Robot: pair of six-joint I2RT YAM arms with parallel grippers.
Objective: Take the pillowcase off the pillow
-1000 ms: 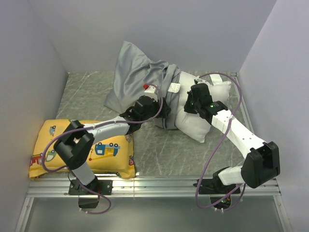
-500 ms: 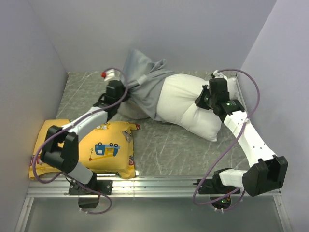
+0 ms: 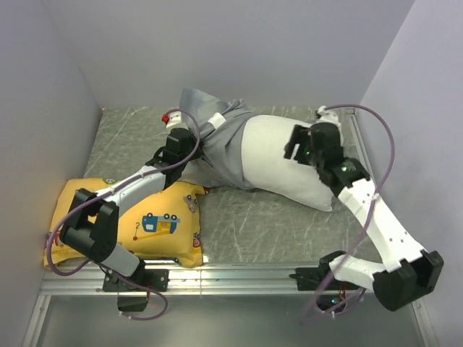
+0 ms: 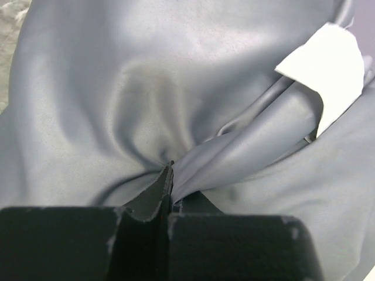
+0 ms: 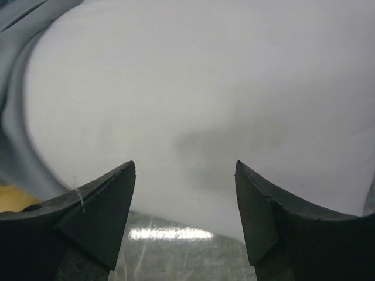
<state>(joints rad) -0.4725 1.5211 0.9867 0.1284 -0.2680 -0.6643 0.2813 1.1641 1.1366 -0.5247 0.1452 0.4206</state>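
Left gripper (image 4: 169, 178) pinches the wrinkly grey fabric pillowcase (image 3: 217, 148); right gripper (image 5: 183, 170), spread wide, should pin the plump white rectangular pillow (image 3: 278, 159) while cloth draws toward 9 o'clock.

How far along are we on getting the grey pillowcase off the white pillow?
Roughly halfway. Done: the right part of the pillow lies bare. In hand: the left end effector is shut on a fold of the pillowcase; the right end effector is open, close to the bare pillow. Left: the pillow's left end sits inside the pillowcase and has to come out.
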